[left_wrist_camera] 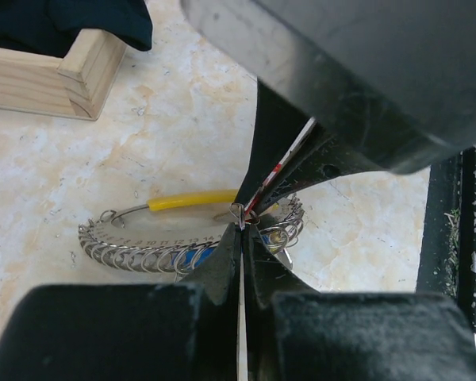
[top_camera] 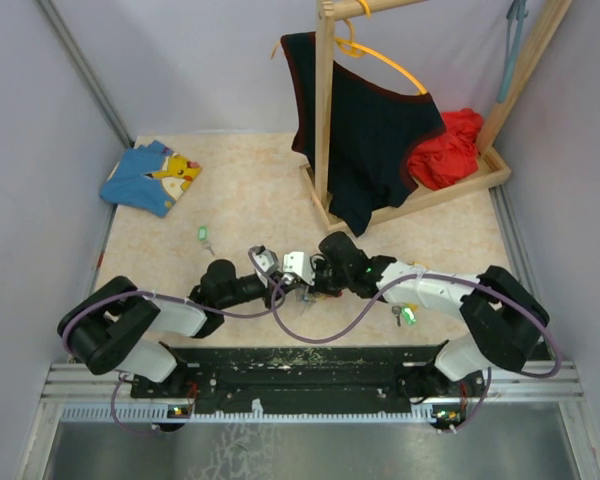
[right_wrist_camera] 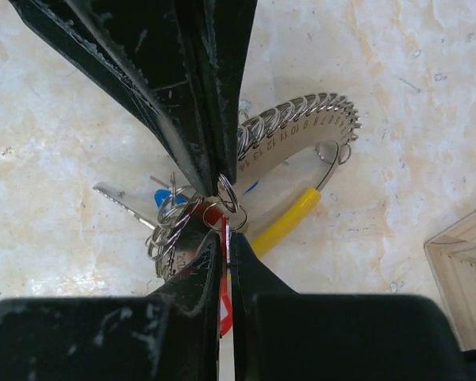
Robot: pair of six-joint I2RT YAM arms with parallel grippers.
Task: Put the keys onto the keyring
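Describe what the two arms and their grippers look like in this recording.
The left arm and right arm have white link shells between bulky black joints, with a lilac cable looping alongside each. A small green light glows near the right wrist. The left gripper and right gripper carry black wedge-shaped fingers tapering to thin tips, scuffed pale.

Top external: high over near edge, looking down across whole tabletop (top_camera: 250,185). Wrist views: very near, facing each other, apparently mid-tabletop; both share keyring (left_wrist_camera: 192,199).
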